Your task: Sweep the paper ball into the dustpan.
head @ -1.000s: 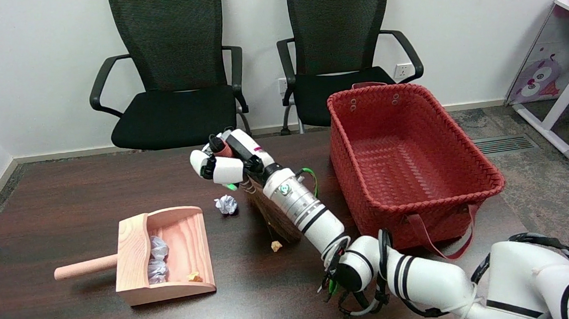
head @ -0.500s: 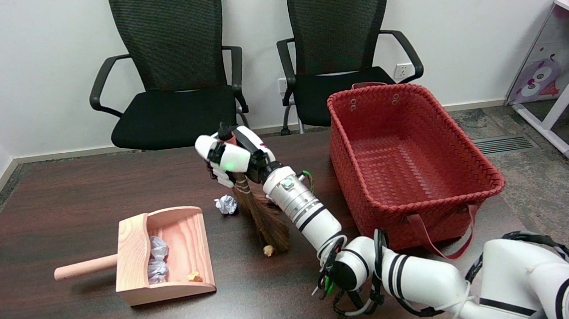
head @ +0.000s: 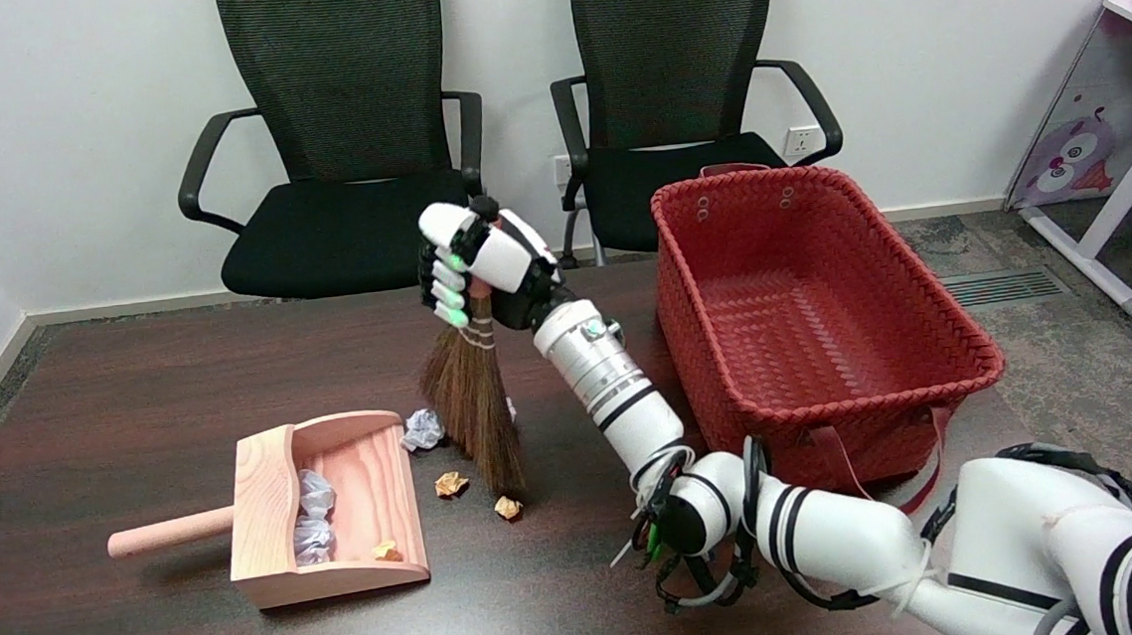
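Note:
My right hand (head: 475,264) grips the short handle of a brown straw hand broom (head: 470,404), which hangs nearly upright with its bristle tips on the table. A white paper ball (head: 421,429) lies against the bristles' left side, right at the open mouth of the wooden dustpan (head: 362,501). Two small tan paper scraps (head: 451,484) (head: 508,507) lie on the table by the bristle tips. Inside the dustpan are white crumpled balls (head: 311,520) at the back and a small tan scrap (head: 384,549). The dustpan's handle (head: 168,533) points left.
A large red woven basket (head: 806,326) stands on the table's right part, just right of my forearm. Two black office chairs (head: 344,134) stand behind the table's far edge. A white-and-pink desk frame (head: 1125,119) stands at far right.
My hand has risen and swung the broom upright and leftward. The white paper ball has been pushed left to the dustpan's mouth, and tan scraps have moved left with the bristles.

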Motion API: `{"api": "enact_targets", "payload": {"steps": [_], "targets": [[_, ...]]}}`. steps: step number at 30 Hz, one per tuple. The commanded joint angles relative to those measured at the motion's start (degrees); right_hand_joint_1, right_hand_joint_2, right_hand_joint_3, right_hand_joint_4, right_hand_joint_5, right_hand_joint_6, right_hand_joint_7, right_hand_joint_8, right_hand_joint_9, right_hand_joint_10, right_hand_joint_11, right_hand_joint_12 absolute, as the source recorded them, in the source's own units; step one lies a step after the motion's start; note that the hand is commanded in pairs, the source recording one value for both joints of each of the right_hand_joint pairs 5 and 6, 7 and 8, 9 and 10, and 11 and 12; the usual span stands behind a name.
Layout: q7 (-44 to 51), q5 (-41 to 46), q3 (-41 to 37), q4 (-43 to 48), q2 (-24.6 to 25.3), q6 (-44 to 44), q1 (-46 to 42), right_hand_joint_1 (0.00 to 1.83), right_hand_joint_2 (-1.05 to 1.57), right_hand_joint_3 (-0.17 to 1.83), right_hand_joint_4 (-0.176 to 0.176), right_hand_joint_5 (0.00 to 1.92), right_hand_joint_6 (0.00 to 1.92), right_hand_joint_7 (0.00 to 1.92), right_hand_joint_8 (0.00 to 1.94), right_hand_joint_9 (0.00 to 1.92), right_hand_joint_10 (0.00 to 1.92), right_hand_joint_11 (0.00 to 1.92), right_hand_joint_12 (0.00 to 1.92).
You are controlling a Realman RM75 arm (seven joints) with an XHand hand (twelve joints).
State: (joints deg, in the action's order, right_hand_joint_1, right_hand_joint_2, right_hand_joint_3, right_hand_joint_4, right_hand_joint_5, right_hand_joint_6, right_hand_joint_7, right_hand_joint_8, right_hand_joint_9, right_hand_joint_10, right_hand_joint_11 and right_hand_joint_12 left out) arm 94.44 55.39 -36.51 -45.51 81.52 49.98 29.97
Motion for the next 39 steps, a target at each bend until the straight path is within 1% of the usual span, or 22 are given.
{"api": "enact_targets", "payload": {"steps": [1,4,6,8,11,13,16,18,21,25,27,29,34,39], "targets": [[-12.39,1.73,-0.94,-0.38,-1.64,5.05,1.58,0.74,0.54,1.32,0.003,1.92,1.92,1.92,1.92,1.92,1.92,1.92,1.92],[-14.89,1.73,-1.02,-2.32,-3.16,6.38,1.58,0.74,0.54,1.33,0.003,1.92,1.92,1.92,1.92,1.92,1.92,1.92,1.92],[-14.79,1.71,-1.43,-4.78,-4.58,7.15,1.41,0.73,0.56,1.32,0.002,1.92,1.92,1.92,1.92,1.92,1.92,1.92,1.92],[-14.22,1.31,-2.18,-7.75,-6.62,6.88,1.32,0.73,0.59,1.31,0.002,1.92,1.92,1.92,1.92,1.92,1.92,1.92,1.92],[-10.85,1.83,-2.76,-13.61,-11.31,5.15,1.4,0.72,0.75,1.24,0.005,1.92,1.92,1.92,1.92,1.92,1.92,1.92,1.92],[-7.96,2.96,-3.54,-17.11,-14.2,3.95,1.39,0.71,0.85,1.22,0.007,1.92,1.92,1.92,1.92,1.92,1.92,1.92,1.92],[-0.58,4.86,-5.31,-20.74,-17.69,3.02,1.05,0.7,0.88,1.24,0.01,1.92,1.92,1.92,1.92,1.92,1.92,1.92,1.92],[7.4,5.34,-6.11,-22.05,-19.47,2.94,0.96,0.7,0.9,1.24,0.013,1.92,1.92,1.92,1.92,1.92,1.92,1.92,1.92],[16.33,4.8,-6.11,-22.35,-21.43,2.76,1.41,0.7,0.98,1.21,0.018,1.92,1.92,1.92,1.92,1.92,1.92,1.92,1.92],[23.52,2.99,-5.43,-22.86,-22.45,0.23,1.65,0.72,0.99,1.22,0.021,1.92,1.92,1.92,1.92,1.92,1.92,1.92,1.92],[27.33,0.59,-5.34,-22.49,-22.46,-2.46,1.31,0.73,0.98,1.24,0.02,1.92,1.92,1.92,1.92,1.92,1.92,1.92,1.92],[29.2,-0.02,-5.09,-21.75,-22.46,-4.46,1.06,0.74,0.97,1.25,0.02,1.92,1.92,1.92,1.92,1.92,1.92,1.92,1.92],[29.24,0.67,-2.2,-18.73,-22.06,-5.21,1.04,0.75,0.95,1.25,0.018,1.92,1.92,1.92,1.92,1.92,1.92,1.92,1.92],[29.92,0.07,-0.3,-16.92,-19.61,-7.34,0.69,0.75,0.96,1.26,0.016,1.92,1.92,1.92,1.92,1.92,1.92,1.92,1.92]]}}
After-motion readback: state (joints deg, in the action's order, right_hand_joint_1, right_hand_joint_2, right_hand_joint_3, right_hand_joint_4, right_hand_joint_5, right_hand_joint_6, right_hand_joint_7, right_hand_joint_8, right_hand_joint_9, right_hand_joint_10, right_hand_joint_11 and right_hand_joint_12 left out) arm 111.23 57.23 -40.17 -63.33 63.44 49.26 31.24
